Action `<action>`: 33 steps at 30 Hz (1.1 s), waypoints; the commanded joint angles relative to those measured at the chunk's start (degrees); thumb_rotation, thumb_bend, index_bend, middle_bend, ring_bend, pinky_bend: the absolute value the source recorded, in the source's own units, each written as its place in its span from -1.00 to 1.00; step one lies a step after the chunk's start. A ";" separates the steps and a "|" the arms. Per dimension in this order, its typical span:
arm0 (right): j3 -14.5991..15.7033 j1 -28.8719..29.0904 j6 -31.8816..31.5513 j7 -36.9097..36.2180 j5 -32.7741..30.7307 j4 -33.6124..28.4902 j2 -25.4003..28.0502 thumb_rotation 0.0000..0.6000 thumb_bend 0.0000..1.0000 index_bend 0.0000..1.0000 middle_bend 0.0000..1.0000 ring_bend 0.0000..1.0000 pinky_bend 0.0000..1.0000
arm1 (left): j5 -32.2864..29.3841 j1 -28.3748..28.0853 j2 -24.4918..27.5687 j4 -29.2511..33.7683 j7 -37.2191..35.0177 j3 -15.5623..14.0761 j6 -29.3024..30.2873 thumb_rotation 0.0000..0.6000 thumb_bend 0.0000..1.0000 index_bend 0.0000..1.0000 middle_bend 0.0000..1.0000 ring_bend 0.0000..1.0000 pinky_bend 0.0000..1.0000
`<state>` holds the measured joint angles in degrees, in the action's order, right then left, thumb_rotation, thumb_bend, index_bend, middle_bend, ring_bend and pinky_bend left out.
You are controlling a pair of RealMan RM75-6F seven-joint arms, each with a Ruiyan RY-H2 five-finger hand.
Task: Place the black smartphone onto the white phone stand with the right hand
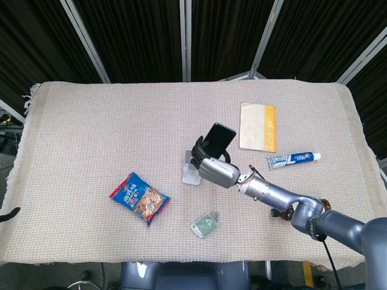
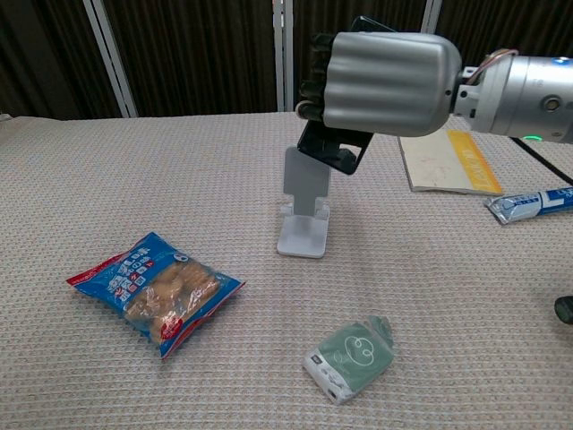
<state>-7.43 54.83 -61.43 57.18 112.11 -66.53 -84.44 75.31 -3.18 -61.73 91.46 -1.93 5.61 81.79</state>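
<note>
My right hand (image 1: 214, 170) (image 2: 385, 82) grips the black smartphone (image 1: 219, 138) (image 2: 333, 150) and holds it in the air, tilted, right above the white phone stand (image 1: 190, 176) (image 2: 305, 206). In the chest view the phone's lower edge overlaps the top of the stand's back plate; I cannot tell whether they touch. The hand hides most of the phone there and most of the stand in the head view. My left hand shows only as a dark tip (image 1: 8, 214) at the table's left edge.
A blue snack bag (image 1: 139, 198) (image 2: 154, 291) lies left of the stand. A green pouch (image 1: 204, 225) (image 2: 351, 356) lies in front. A yellow-white booklet (image 1: 258, 126) (image 2: 448, 159) and a toothpaste tube (image 1: 293, 159) (image 2: 532, 203) lie to the right, a dark bottle (image 1: 323, 207) near the right arm.
</note>
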 commanded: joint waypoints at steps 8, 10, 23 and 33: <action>-1.90 2.88 7.46 12.75 -2.57 0.38 -6.63 1.00 -0.75 0.00 0.12 -0.06 -0.31 | -2.43 -0.65 -0.47 -1.48 0.02 0.62 -2.13 1.00 -1.00 -1.00 -1.00 -1.00 -1.00; -1.56 3.21 8.03 13.54 -2.43 0.82 -7.12 1.00 -0.75 0.01 0.12 -0.06 -0.31 | -2.55 -0.70 -0.53 -1.58 0.14 0.66 -2.22 1.00 -1.00 -1.00 -1.00 -1.00 -1.00; 1.02 4.48 11.25 17.16 -1.46 4.31 -9.39 1.00 -0.73 0.01 0.10 -0.06 -0.32 | -2.47 -1.01 -0.68 -1.61 0.06 0.38 -3.08 1.00 -1.00 -1.00 -1.00 -1.00 -1.00; 1.31 4.50 10.81 17.88 -1.87 6.46 -10.41 1.00 -0.74 0.01 0.10 -0.06 -0.32 | -2.66 -1.10 -0.87 -1.74 0.40 0.38 -3.21 1.00 -1.00 -1.00 -1.00 -1.00 -1.00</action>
<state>-6.17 59.31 -50.61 75.06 110.21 -60.14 -94.80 72.65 -4.28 -62.60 89.72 -1.52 5.99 78.58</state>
